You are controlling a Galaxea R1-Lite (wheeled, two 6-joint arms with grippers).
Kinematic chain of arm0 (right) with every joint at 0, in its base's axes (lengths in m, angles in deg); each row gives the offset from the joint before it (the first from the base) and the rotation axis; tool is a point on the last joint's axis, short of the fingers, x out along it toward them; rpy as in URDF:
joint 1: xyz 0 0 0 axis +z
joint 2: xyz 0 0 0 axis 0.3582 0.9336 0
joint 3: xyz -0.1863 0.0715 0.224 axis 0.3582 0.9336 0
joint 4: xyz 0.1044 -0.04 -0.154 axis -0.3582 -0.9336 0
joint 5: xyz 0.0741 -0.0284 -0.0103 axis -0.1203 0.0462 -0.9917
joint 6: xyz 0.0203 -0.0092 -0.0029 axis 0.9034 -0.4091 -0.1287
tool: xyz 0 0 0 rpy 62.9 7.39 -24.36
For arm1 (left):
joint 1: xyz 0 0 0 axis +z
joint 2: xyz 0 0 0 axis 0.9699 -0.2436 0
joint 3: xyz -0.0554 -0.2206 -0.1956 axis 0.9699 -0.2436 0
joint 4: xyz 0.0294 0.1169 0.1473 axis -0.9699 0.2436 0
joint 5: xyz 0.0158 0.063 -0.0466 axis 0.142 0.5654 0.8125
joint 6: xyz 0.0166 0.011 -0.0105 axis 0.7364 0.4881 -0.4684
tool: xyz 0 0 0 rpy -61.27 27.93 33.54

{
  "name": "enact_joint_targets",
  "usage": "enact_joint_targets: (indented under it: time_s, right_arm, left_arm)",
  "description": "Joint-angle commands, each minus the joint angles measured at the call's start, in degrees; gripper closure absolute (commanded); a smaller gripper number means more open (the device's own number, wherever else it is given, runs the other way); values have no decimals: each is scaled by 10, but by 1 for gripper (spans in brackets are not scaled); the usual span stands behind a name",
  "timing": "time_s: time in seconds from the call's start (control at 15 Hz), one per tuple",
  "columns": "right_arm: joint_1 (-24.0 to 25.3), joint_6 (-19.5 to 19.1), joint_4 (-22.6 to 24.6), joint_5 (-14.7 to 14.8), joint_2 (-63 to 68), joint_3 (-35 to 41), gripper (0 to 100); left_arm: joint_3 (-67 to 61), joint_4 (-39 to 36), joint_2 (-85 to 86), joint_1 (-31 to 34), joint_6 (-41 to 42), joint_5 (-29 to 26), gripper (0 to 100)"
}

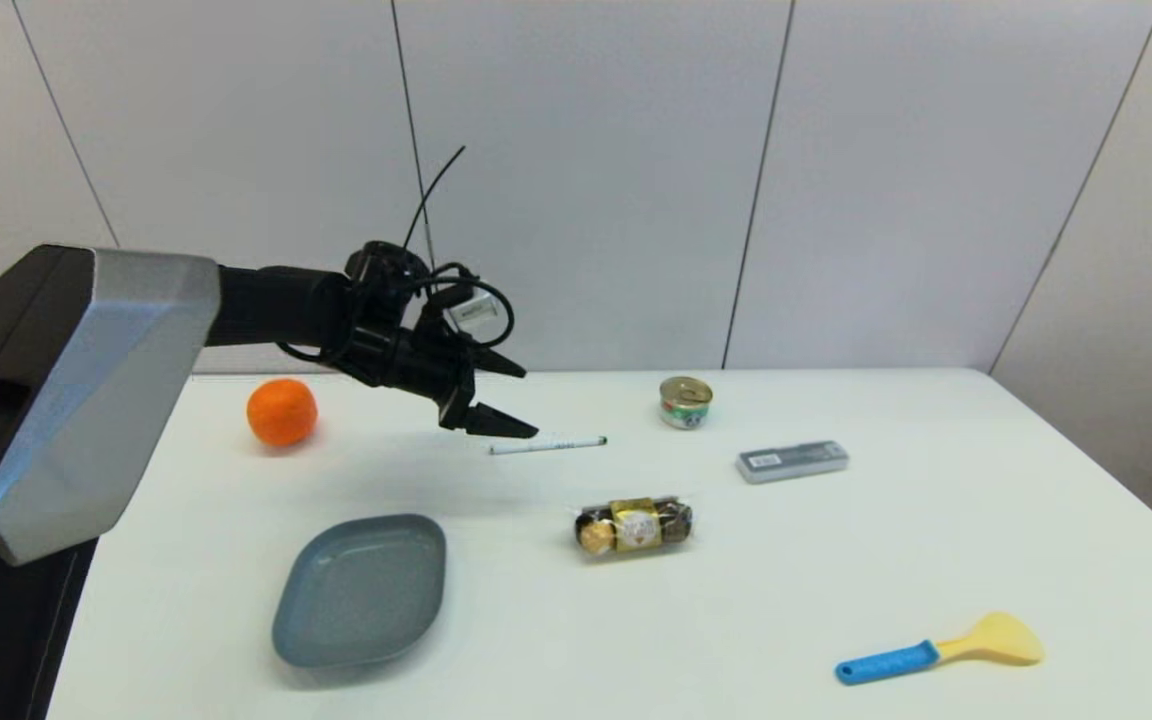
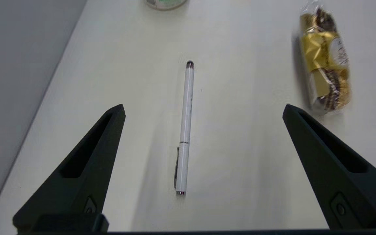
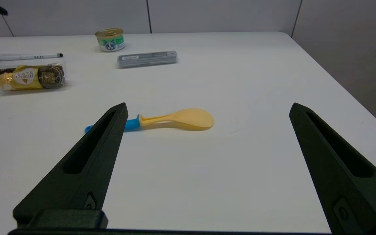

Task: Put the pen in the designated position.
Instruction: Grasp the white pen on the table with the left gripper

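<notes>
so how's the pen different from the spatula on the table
The pen is white, slim and straight with a small dark tip; the spatula is yellow with a blue handle and widens into a flat blade. The pen lies toward the far side, just ahead of the open left gripper; the spatula lies near the front right, before the open right gripper. Both lie flat on the white table, ungrasped.

white table [image 1: 936, 560], pen [image 1: 548, 445], orange [image 1: 281, 411], plate [image 1: 361, 590]

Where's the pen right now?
The pen lies flat on the table, centre-left in the head view, just beyond the open left pincer, between the orange and the can.
</notes>
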Motion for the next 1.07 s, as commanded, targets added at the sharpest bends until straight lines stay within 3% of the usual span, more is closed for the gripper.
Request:
enact_joint_targets:
  time_s: [0.07,0.6,1.07]
  right_arm:
    - [0,0,0,0,0,1,0]
    - [0,0,0,0,0,1,0]
    - [0,0,0,0,0,1,0]
  left_arm:
    - [-3,-37,-47,-2,1,-2,0]
    - [-3,-109,-91,-2,-21,-4,0]
    - [-21,-114,-83,-5,-21,-18,0]
